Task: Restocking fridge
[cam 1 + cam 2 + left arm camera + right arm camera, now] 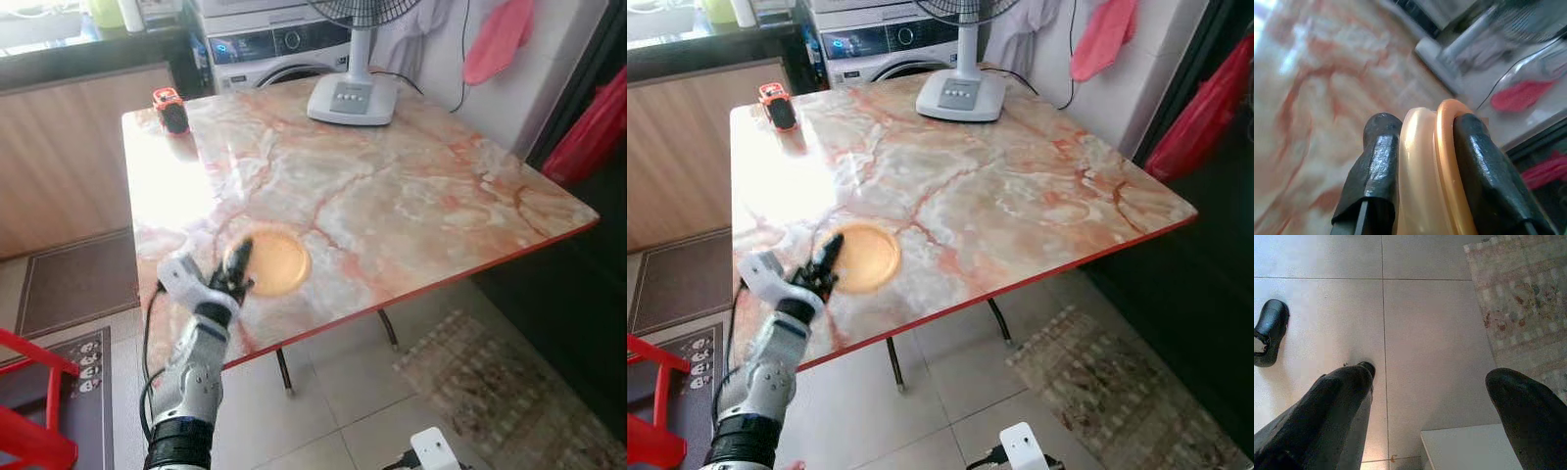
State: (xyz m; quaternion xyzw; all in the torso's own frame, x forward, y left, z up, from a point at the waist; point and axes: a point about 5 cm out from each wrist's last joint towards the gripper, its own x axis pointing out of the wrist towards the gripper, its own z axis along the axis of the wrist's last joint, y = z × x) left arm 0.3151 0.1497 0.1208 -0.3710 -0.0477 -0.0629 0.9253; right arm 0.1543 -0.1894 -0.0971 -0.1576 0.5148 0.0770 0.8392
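Left gripper (238, 262) pinched rim of orange plate (275, 262), one finger (1374, 166) on each side of rim. Plate was held above marble table (411, 196), near front edge, toward front left corner. Fan base (351, 98) stood at table's far edge; small red-and-black object (171, 110) sat at far left corner. Right gripper (1435, 396) hung over tiled floor (1425, 323), fingers spread, holding nothing; rug (1520, 298) beside it.

You have a round, shallow orange plate (274, 261) with a paler cream inner face held above the marble table near its front-left edge, its near rim pinched between the two black fingers of the left gripper (238, 262), the rest of it reaching away past the fingertips.
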